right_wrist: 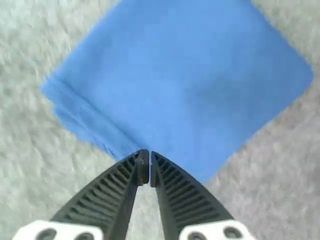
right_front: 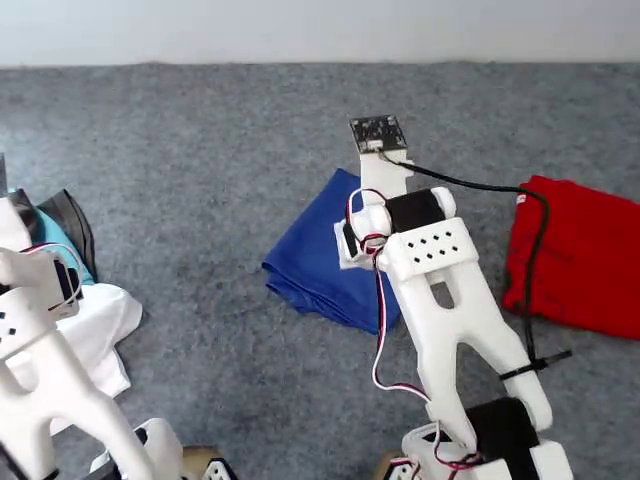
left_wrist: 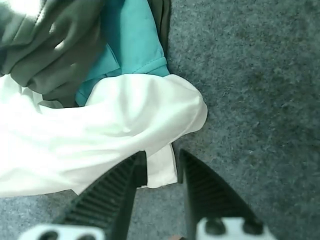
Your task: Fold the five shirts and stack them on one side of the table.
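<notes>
A folded blue shirt (right_front: 320, 265) lies at the table's middle, and a folded red shirt (right_front: 580, 255) rests at the right edge. At the left, a crumpled white shirt (right_front: 95, 325) lies beside a teal shirt (right_front: 55, 240) and a dark grey shirt (right_front: 70, 215). My right gripper (right_wrist: 149, 167) is shut with nothing in it, hovering over the near edge of the blue shirt (right_wrist: 185, 85). My left gripper (left_wrist: 162, 160) stands narrowly open above a corner of the white shirt (left_wrist: 100, 135). The teal shirt (left_wrist: 132, 45) and grey shirt (left_wrist: 50, 40) lie beyond it.
The table (right_front: 200, 150) is covered in grey felt-like fabric, with bare stretches along the back and between the blue shirt and the left pile. A black cable (right_front: 535, 250) from the right arm runs across the red shirt's left side.
</notes>
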`<action>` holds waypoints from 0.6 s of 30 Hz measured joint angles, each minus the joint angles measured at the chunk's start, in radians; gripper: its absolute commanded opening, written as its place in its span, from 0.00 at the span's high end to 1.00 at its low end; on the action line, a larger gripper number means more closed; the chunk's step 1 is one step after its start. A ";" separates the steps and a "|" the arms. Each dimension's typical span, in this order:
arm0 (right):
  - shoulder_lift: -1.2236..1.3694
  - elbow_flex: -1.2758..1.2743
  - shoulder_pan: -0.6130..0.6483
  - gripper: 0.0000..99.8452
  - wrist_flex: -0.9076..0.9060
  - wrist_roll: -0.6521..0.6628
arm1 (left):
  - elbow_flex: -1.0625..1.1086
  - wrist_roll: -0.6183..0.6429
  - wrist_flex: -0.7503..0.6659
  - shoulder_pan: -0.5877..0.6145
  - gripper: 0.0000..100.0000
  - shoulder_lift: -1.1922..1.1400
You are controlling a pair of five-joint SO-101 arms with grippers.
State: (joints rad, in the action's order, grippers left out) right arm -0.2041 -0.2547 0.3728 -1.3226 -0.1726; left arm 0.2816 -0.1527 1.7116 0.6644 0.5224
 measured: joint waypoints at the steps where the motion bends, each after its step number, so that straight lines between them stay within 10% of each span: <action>1: 0.005 0.000 0.000 0.78 0.020 -0.015 | 0.000 0.000 0.000 0.000 0.89 0.000; 6: 0.092 0.000 -0.003 0.52 0.087 -0.249 | 0.000 0.000 0.000 0.000 0.89 0.000; 18: 0.299 0.000 -0.049 0.54 0.233 -0.586 | 0.000 -0.002 0.000 0.000 0.89 0.000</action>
State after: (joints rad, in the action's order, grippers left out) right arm 0.0951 -0.2547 0.3237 -1.0894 -0.7587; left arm 0.2816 -0.1542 1.7116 0.6644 0.5224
